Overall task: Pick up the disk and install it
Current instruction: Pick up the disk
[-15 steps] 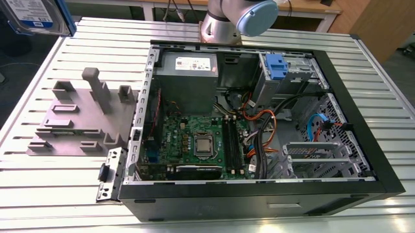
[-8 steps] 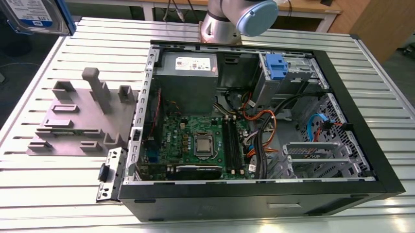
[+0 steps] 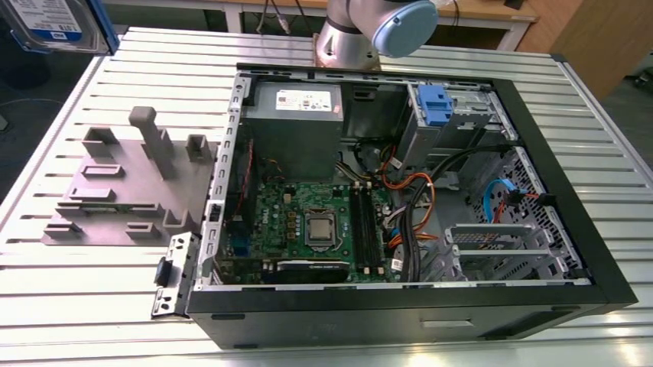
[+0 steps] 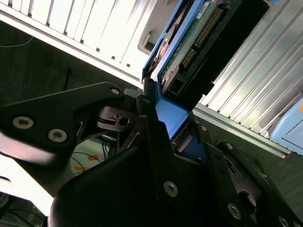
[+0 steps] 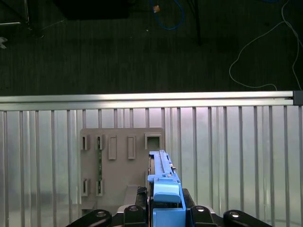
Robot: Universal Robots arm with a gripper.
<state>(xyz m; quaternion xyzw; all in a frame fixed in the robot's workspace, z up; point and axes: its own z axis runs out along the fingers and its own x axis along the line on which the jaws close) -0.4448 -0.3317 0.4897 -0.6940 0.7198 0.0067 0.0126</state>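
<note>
So the gripper is clamped onto the disk, and the second wrist view makes it pretty obvious: the black fingers pinch the blue plastic bracket at one end, and the drive's green circuit-board side sticks out past them. The disk is up in the air, well apart from the computer case, out on the side of the case where the grey fixture sits. The fixture itself is just beside the case on the slatted aluminium table.

Inside the case, the drive cage with the small blue latch is tucked in a corner, next to the power supply. A mess of orange and black cables runs right beside that cage.

Stuff that could bite here, just a guess from how it looks:
- The grip is on the plastic frame, not the metal body, and only at one end. The bracket could flex or the drive could sag or twist in the fingers, and then it wouldn't line up with the cage.
- Those loose cables next to the cage could catch the drive or get pinched under it.
- The case walls around that corner look tight, so a slightly tilted approach could knock the bracket against the sheet metal.
</note>
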